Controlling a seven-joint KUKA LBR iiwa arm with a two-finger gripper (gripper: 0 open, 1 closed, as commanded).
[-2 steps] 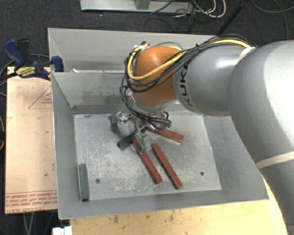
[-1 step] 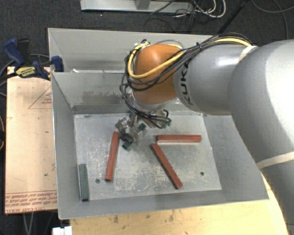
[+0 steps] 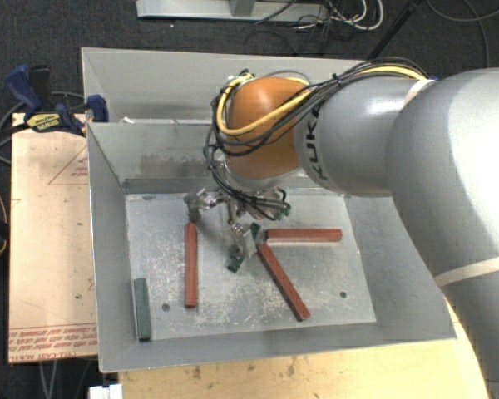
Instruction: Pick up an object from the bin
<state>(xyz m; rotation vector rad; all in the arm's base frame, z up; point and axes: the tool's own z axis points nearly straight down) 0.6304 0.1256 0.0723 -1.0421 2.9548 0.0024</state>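
Four slim bars lie flat on the bin floor, the level and slanted red ones nearly touching at their ends, but each likely allows a grasp from above. The gripper hangs low at mid-floor; open or closed, cannot tell. Nearest is the slanted red bar, its upper end just beside the gripper and its long axis pointing to the near right corner. The level red bar lies parallel to the far wall. The left red bar and the grey bar lie along the left wall.

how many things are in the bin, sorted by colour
red-brown sticks: 3
grey-green bar: 1
total: 4
Not counted: a small dark bit just under the gripper; I cannot tell whether it is a loose thing or part of the robot.
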